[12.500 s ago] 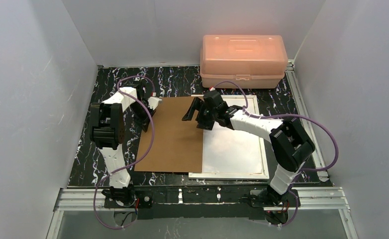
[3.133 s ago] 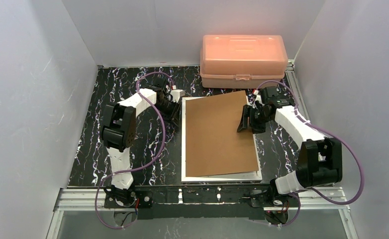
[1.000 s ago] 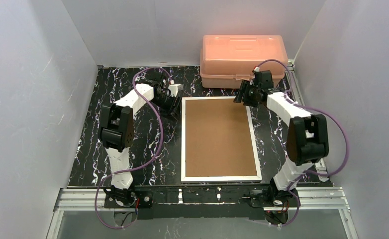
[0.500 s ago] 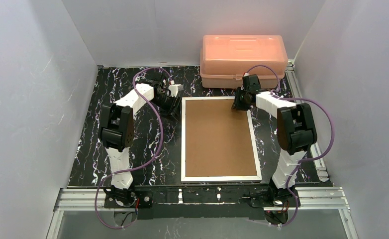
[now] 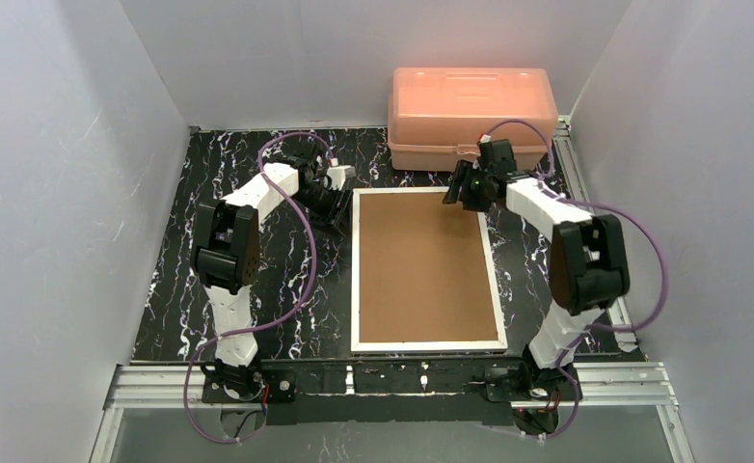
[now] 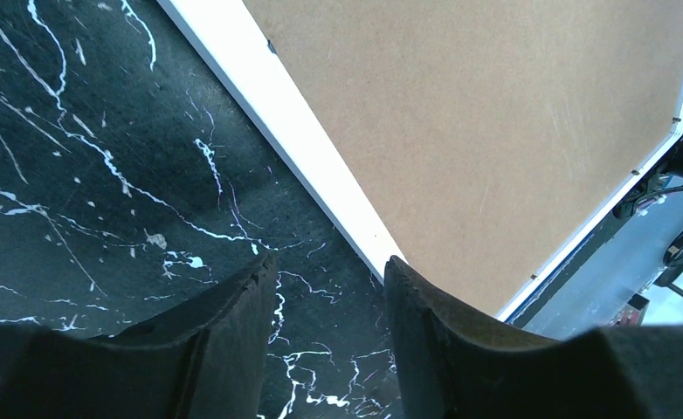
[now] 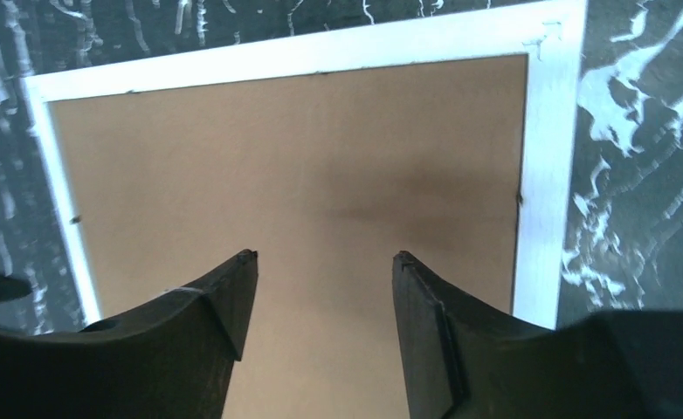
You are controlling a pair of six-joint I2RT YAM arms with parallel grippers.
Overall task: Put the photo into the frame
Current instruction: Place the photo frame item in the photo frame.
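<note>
The white frame [image 5: 357,280] lies flat on the black marbled table with the brown backing board [image 5: 419,262] seated inside its rim. The photo is hidden; no print shows in any view. My left gripper [image 5: 337,214] is open and empty beside the frame's far left corner, over the table; the left wrist view shows the frame's white edge [image 6: 307,166] ahead of it. My right gripper [image 5: 453,196] is open and empty above the frame's far right corner; the right wrist view shows the board [image 7: 303,166] and white rim [image 7: 543,175] below it.
A pink plastic box [image 5: 471,116] stands at the back, just behind the frame and close to my right gripper. Grey walls close in left, right and back. A metal rail [image 5: 392,378] runs along the near edge.
The backing board went from askew on the frame to seated square inside the rim. My right gripper moved from the board's right edge to the far right corner, dipped, then lifted slightly.
</note>
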